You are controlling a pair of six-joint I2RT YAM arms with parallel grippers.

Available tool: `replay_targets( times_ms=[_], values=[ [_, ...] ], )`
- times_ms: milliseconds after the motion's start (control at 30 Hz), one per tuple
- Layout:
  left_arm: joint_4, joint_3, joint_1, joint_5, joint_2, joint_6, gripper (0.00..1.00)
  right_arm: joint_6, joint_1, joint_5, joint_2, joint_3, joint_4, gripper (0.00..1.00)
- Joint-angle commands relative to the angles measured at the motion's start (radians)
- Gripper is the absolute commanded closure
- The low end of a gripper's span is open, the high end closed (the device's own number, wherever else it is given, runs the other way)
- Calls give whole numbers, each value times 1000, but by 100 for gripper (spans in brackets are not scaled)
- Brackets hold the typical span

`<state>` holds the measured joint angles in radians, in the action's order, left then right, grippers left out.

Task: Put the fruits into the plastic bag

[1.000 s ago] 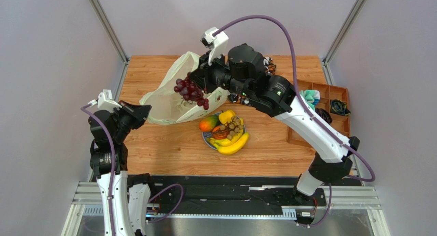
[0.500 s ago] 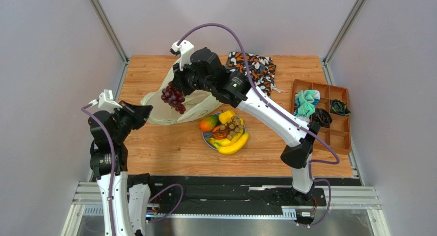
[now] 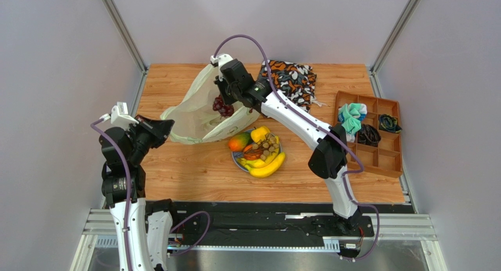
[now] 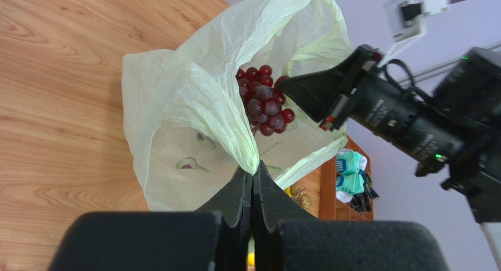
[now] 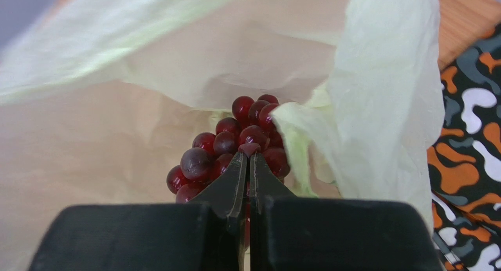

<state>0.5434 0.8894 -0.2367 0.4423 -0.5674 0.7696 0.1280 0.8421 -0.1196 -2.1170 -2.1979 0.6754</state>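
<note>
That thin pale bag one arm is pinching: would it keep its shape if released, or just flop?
Probably flop: the plastic bag is crinkled and hangs in soft folds from where the left end effector pinches its edge. It looks very light, so a nudge might slide it across the table.

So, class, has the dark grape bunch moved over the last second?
Yes. The grape bunch, held by the right gripper, has sunk inside the plastic bag, off its rim nearest the blue plate.

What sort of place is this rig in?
Probably a robot lab cell, not a home: plain grey panel walls framed in metal, a wooden tabletop, and an aluminium mounting rail at its near edge.
</note>
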Motion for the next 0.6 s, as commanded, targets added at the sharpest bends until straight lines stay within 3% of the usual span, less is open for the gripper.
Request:
replay_targets(
  times_ms=[0, 300, 400, 567],
  values=[
    [-10, 36, 2, 7, -5, 7, 100, -14, -34, -115, -34, 15, -45, 100],
    [-26, 33, 2, 15, -20, 5, 100, 32, -60, -160, -110, 66, -46, 98],
    [-28, 28, 2, 15, -22, 5, 100, 36, -64, -140, -109, 72, -46, 89],
    [-36, 19, 2, 13, -22, 11, 100, 35, -67, -120, -93, 70, -50, 59]
  ],
)
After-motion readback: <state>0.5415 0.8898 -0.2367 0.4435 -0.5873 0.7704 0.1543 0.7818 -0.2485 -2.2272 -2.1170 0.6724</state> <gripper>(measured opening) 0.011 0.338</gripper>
